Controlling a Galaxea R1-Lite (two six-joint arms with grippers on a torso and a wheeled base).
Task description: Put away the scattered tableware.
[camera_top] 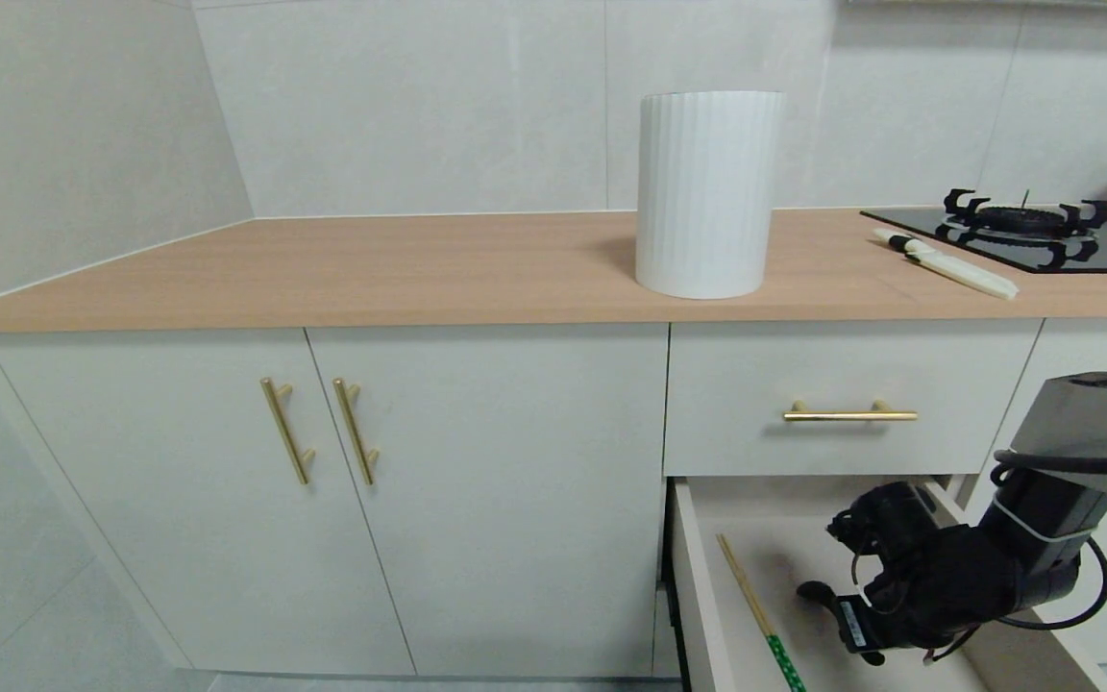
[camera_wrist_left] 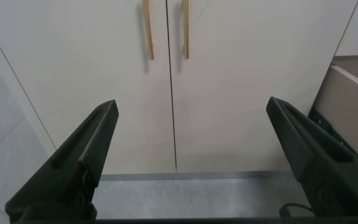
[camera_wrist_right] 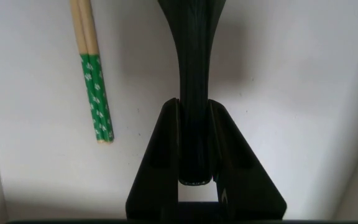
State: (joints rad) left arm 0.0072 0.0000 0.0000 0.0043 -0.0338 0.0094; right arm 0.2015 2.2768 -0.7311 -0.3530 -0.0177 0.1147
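A black spoon (camera_wrist_right: 194, 68) is held by its handle in my right gripper (camera_wrist_right: 194, 134), shut on it just above the floor of the open drawer (camera_top: 698, 577). In the head view the right gripper (camera_top: 856, 607) hangs inside the drawer, with the spoon's bowl (camera_top: 813, 592) sticking out toward the left. A pair of wooden chopsticks (camera_top: 757, 615) with green patterned ends (camera_wrist_right: 97, 93) lies on the drawer floor beside the spoon. My left gripper (camera_wrist_left: 191, 162) is open, low near the floor, facing the cabinet doors (camera_wrist_left: 229, 81), with nothing between its fingers.
A tall white ribbed canister (camera_top: 704, 192) stands on the wooden counter (camera_top: 371, 269). A white-handled utensil (camera_top: 946, 263) lies near the black gas hob (camera_top: 1029, 231). A closed drawer with a gold handle (camera_top: 849, 415) sits above the open one. Two gold door handles (camera_top: 318, 442) are on the left.
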